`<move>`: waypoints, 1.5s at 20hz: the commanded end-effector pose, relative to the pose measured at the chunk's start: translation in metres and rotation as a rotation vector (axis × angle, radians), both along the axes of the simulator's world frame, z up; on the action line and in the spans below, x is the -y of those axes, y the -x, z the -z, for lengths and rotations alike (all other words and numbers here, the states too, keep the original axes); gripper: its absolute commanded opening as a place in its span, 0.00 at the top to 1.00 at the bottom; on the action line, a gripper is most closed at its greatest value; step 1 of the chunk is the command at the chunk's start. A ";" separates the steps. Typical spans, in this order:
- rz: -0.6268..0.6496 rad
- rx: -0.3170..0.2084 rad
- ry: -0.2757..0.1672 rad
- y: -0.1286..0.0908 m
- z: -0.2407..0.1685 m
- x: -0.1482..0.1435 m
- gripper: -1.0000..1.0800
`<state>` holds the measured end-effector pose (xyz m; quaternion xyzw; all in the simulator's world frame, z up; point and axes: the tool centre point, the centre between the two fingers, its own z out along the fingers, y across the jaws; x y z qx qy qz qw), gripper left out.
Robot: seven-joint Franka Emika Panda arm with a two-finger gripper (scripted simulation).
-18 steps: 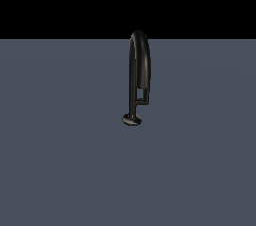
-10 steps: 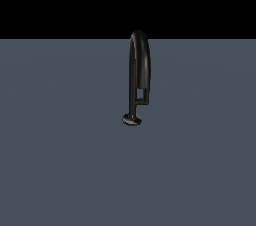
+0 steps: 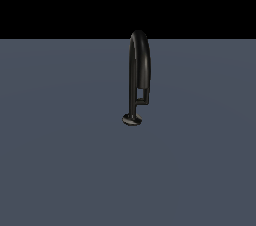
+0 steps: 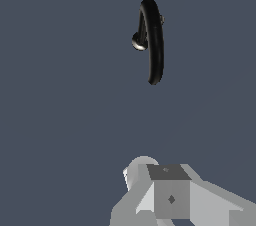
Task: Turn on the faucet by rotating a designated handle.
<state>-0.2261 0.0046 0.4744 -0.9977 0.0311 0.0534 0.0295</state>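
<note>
The glossy black faucet (image 3: 138,65) stands upright on the grey floor in the exterior view, a tall narrow arch on a thin stem with a small round base (image 3: 132,118). The handle (image 3: 144,100) is a short bent lever jutting from the lower stem toward the exterior view's right, under the spout's end. In the wrist view the faucet (image 4: 152,40) is seen from above, well ahead of my gripper (image 4: 155,175). The grey fingers (image 4: 170,192) overlap there, so no gap can be judged. Nothing is between them. The arm is out of the exterior view.
A flat grey floor (image 3: 60,160) stretches around the faucet, ending at a black background behind it. No other objects show.
</note>
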 end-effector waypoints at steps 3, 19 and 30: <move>0.052 -0.054 -0.046 -0.021 0.005 0.001 1.00; 0.275 -0.285 -0.247 -0.108 0.040 0.011 1.00; 0.439 -0.457 -0.399 -0.164 0.079 0.026 1.00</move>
